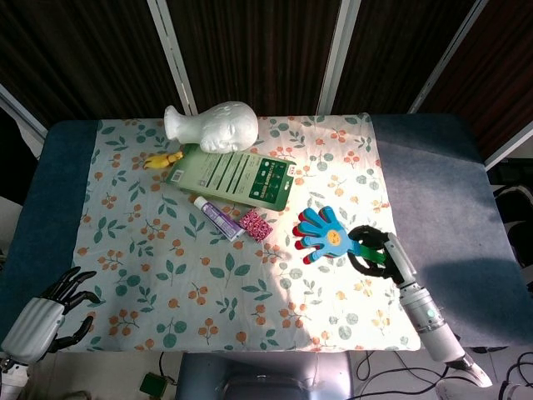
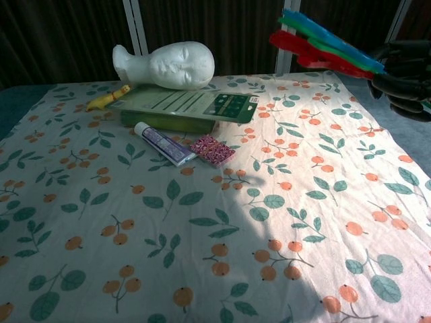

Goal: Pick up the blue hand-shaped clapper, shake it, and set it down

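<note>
The blue hand-shaped clapper (image 1: 323,236) with a yellow smiley and red and green layers is lifted off the cloth, its green handle gripped by my right hand (image 1: 376,252). In the chest view the clapper (image 2: 322,44) is seen edge-on and high up at the upper right, tilted, with my right hand (image 2: 403,75) dark at the right edge. My left hand (image 1: 52,308) hangs at the near left corner of the table, fingers apart and holding nothing.
On the floral cloth (image 1: 208,275) lie a white foam head (image 1: 218,126), a green packet (image 1: 235,177), a tube (image 1: 218,217), a small pink patterned pouch (image 1: 256,223) and a yellow toy (image 1: 161,160). Bare blue table (image 1: 433,183) runs along the right.
</note>
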You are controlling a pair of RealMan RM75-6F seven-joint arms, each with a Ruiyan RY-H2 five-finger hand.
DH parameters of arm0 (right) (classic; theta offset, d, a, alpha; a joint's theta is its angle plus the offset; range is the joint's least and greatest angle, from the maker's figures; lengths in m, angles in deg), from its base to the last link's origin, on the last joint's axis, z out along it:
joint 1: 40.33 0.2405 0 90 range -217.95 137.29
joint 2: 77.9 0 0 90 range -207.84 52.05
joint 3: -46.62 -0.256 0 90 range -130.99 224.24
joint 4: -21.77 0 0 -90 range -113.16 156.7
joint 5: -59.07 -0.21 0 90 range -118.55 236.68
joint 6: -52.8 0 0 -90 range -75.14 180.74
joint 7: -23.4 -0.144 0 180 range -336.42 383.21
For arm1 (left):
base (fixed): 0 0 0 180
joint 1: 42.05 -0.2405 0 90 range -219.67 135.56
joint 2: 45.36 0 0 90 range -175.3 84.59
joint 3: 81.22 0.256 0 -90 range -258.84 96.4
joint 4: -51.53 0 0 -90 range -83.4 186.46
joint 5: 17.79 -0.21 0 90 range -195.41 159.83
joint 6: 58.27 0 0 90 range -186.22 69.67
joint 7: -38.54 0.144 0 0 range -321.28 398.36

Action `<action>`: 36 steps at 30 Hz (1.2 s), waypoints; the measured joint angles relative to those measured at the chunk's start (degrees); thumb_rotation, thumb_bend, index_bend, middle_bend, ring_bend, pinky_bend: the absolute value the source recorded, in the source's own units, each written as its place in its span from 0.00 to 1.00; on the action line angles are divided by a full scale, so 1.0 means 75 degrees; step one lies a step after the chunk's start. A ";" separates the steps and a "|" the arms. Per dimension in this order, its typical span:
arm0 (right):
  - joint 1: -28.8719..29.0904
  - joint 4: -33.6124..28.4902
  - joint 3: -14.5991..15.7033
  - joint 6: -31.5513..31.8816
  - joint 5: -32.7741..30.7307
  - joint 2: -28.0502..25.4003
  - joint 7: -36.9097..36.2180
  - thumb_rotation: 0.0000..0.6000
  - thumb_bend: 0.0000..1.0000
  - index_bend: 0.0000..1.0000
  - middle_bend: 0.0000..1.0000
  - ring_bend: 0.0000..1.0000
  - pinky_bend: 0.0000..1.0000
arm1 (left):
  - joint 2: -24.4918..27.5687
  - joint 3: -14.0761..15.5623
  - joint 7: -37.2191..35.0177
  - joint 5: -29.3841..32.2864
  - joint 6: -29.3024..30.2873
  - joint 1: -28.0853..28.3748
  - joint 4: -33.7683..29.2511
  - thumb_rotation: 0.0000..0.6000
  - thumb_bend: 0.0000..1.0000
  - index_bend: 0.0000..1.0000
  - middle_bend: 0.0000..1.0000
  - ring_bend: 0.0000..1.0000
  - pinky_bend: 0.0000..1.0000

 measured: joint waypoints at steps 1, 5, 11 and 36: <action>0.0017 0.0084 0.0003 0.0028 0.0031 0.0096 0.0576 1.00 0.88 0.86 0.78 0.91 1.00 | 0.0002 0.0002 -0.0001 -0.0005 0.0000 0.0001 -0.0001 1.00 0.43 0.40 0.13 0.05 0.26; 0.0134 0.0577 0.0012 0.0091 0.0141 0.0607 0.2765 1.00 0.88 0.86 0.78 0.90 1.00 | 0.0001 0.0002 0.0005 -0.0016 0.0006 0.0001 -0.0004 1.00 0.43 0.40 0.13 0.05 0.26; 0.0448 0.1857 -0.0030 -0.0113 0.0092 0.1561 0.4530 1.00 0.88 0.86 0.78 0.89 1.00 | 0.0008 0.0000 -0.0019 0.0003 -0.0001 0.0003 -0.0009 1.00 0.43 0.40 0.13 0.05 0.26; 0.0978 0.4688 0.0385 -0.0924 -0.0048 0.3101 0.4947 1.00 0.47 0.42 0.22 0.09 0.48 | 0.0040 -0.0012 -0.0172 -0.0005 0.0089 -0.0022 0.0021 1.00 0.43 0.40 0.13 0.05 0.27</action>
